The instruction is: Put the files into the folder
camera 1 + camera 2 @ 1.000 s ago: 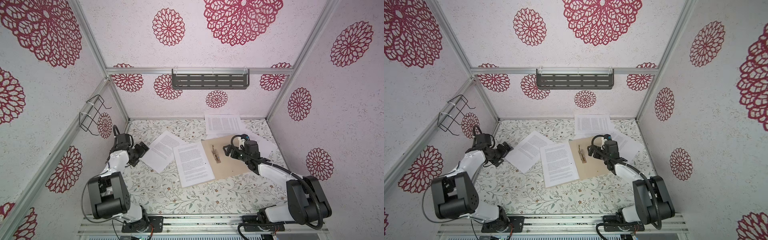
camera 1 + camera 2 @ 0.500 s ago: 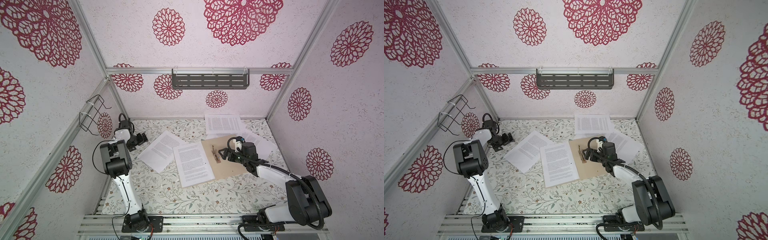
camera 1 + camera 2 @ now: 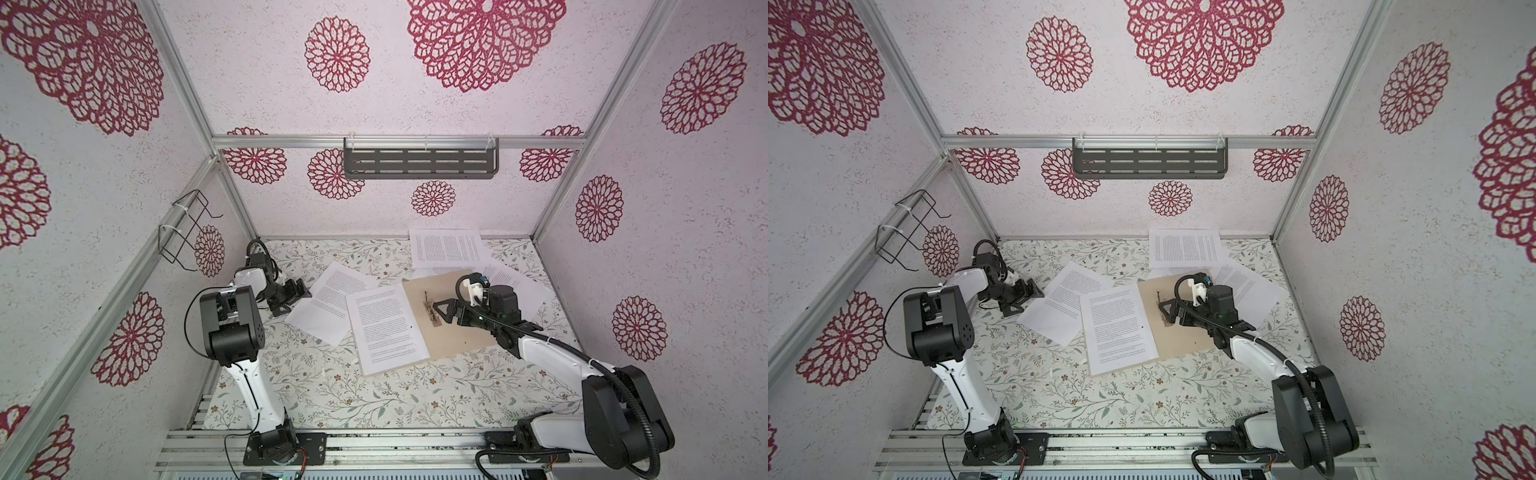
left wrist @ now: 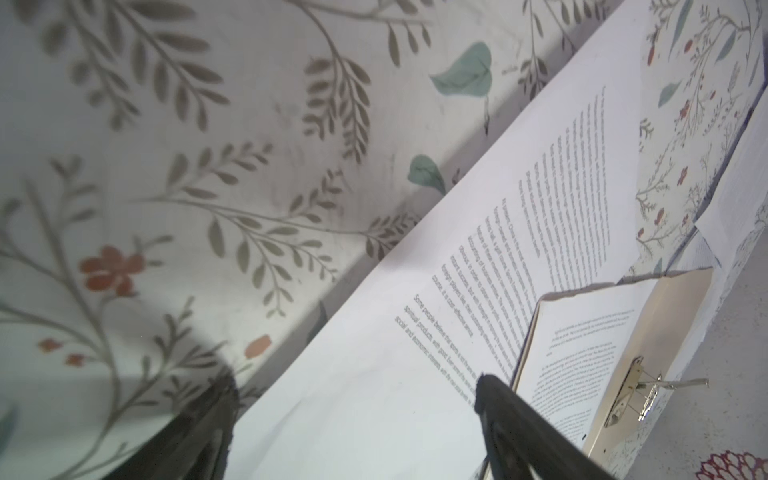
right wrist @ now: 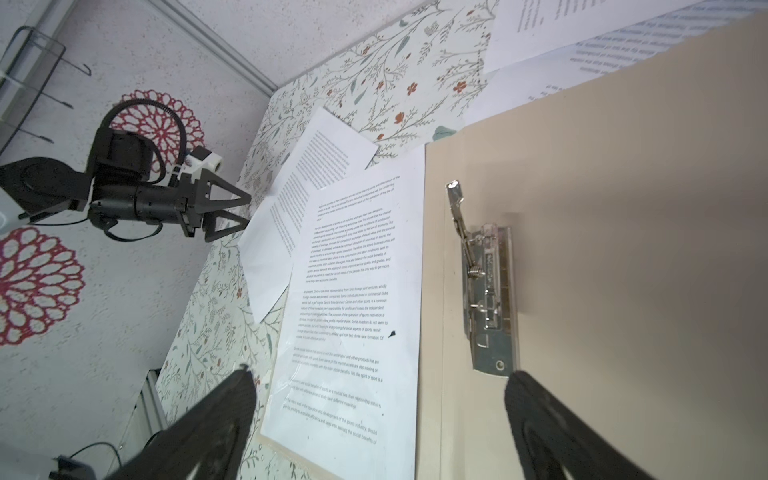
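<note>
While both stood wide open and empty, the left gripper (image 3: 301, 297) sat by a loose sheet (image 3: 328, 303) and the right gripper (image 3: 446, 313) hung over the open folder (image 3: 457, 343). Other sheets (image 3: 446, 247) lay on and around it. Wrist views alone showed its clip (image 5: 486, 286) clearly.

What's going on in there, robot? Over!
Open and empty: left gripper, right gripper. Lying open: folder, one sheet on it; other sheets loose around. Nothing blocking.

We cannot read the print on the sheets (image 3: 386, 328) in both top views. Behind the right gripper (image 3: 446, 313), its arm (image 3: 552, 353) and the folder (image 3: 457, 345) cover parts of the sheets there, and their print blurs in its wrist view.
</note>
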Available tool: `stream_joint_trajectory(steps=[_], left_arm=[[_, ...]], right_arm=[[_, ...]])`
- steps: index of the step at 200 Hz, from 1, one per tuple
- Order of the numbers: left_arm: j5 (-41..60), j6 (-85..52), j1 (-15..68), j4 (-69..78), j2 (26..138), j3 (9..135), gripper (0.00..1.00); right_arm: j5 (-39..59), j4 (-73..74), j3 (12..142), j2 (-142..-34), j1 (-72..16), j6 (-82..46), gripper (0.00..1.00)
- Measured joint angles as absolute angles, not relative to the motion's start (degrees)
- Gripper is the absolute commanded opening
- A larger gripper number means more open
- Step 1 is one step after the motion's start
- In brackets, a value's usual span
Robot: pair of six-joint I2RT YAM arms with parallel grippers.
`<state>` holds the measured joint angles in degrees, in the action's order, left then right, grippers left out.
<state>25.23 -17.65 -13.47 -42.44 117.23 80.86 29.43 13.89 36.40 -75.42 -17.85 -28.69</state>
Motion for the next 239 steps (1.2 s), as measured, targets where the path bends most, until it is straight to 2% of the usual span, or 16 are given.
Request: stream_joint_trajectory(steps=[43, 73, 108, 155, 211, 239], left_arm=[[31.5, -22.3, -12.8, -39.0, 113.3, 73.5, 0.84], [35.6, -25.2, -11.6, -36.3, 112.8, 71.1, 0.77], [36.7, -27.0, -8.8, -34.5, 112.8, 70.0, 0.71], [38.6, -27.0, -7.4, -32.9, 112.8, 68.7, 0.58], [43.5, -28.1, -6.0, -29.6, 111.4, 67.0, 0.55], [42.4, -27.7, -3.9, -30.3, 110.5, 67.8, 0.54]], right_arm=[[34.3, 16.0, 34.2, -75.5, -18.1, -30.1, 0.97], [36.5, 18.2, 33.1, -76.3, -18.4, -31.7, 0.97], [37.3, 19.3, 33.1, -76.3, -19.3, -32.6, 0.97], [36.1, 19.7, 33.0, -74.7, -21.5, -32.6, 0.97], [34.5, 22.8, 32.3, -75.1, -22.3, -33.3, 0.96], [34.3, 24.6, 32.4, -77.2, -22.7, -34.2, 0.96]])
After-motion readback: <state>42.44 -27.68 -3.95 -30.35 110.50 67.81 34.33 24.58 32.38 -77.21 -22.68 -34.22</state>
